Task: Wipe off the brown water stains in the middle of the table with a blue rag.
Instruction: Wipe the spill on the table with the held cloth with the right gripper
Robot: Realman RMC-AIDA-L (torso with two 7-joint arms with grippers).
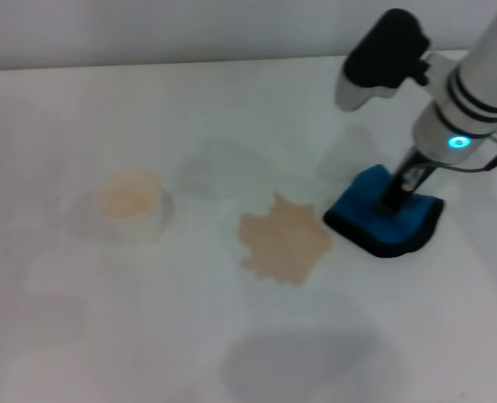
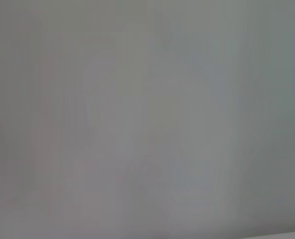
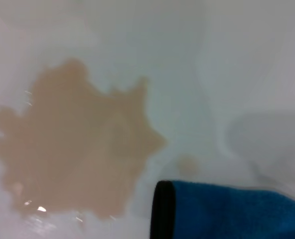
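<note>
The brown water stains (image 1: 284,238) spread as a lobed tan blotch in the middle of the white table (image 1: 232,353). Just to their right lies the blue rag (image 1: 387,217), bunched, with black edging. My right gripper (image 1: 393,201) comes down from the upper right and is shut on the blue rag, holding it against the table a short way from the blotch. The right wrist view shows the stains (image 3: 77,149), a tiny satellite spot (image 3: 187,162) and the rag's black-edged corner (image 3: 227,211) beside them, not touching. The left gripper is out of view.
A white paper cup (image 1: 131,204) with a beige inside stands left of the stains. The table's far edge (image 1: 148,65) meets a pale wall. The left wrist view shows only a blank grey surface.
</note>
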